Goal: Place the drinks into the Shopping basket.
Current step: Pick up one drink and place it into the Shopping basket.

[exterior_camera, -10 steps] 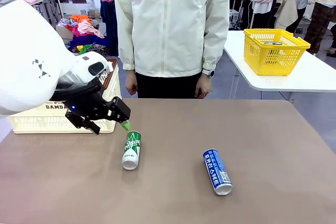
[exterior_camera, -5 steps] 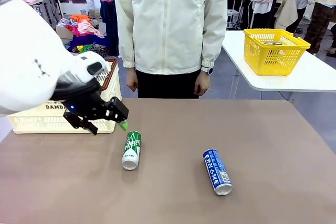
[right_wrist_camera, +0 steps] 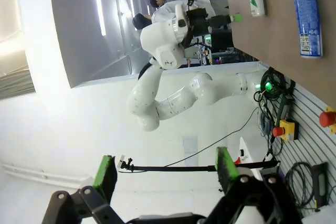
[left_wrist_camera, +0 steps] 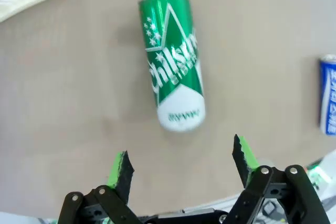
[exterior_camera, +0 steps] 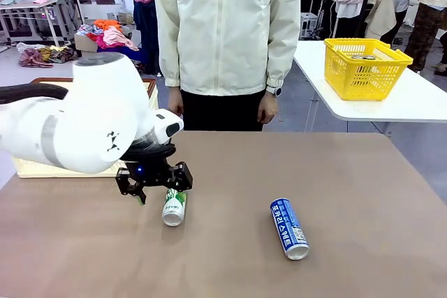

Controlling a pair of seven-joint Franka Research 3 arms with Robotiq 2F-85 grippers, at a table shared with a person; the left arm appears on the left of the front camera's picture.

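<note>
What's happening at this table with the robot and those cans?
The robot's left gripper hovers open over a green can lying on its side on the table, not yet gripping it. A blue can lies farther right, untouched. The cream shopping basket sits at the table's left, behind the arm. A person stands opposite, hands down. The right gripper is open and empty.

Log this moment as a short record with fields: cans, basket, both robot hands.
green can: on its side on the table, left of centre
blue can: on its side, right of the green can, apart from it
Shopping basket: table's far-left corner, partly hidden by the left arm; contents not visible
left hand: open, poised at the green can, not gripping
right hand: open, empty, far from the cans
</note>
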